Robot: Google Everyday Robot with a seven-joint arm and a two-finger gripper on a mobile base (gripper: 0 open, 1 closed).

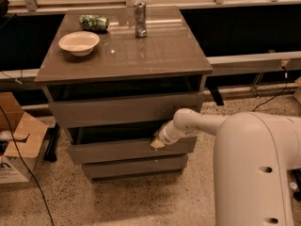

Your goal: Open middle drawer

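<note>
A grey cabinet [122,55] with three drawers stands in the middle of the view. The middle drawer [117,150] is pulled out a little, with a dark gap above its front. My gripper [157,142] is at the top edge of the middle drawer front, toward its right side, at the end of my white arm [202,124] reaching in from the right. The top drawer [122,109] and the bottom drawer [131,167] sit further back.
On the cabinet top are a white bowl [79,42], a green can [93,22] and a silver can [139,19]. A cardboard box [19,145] stands on the floor at the left. Cables run over the speckled floor. My white body [258,173] fills the lower right.
</note>
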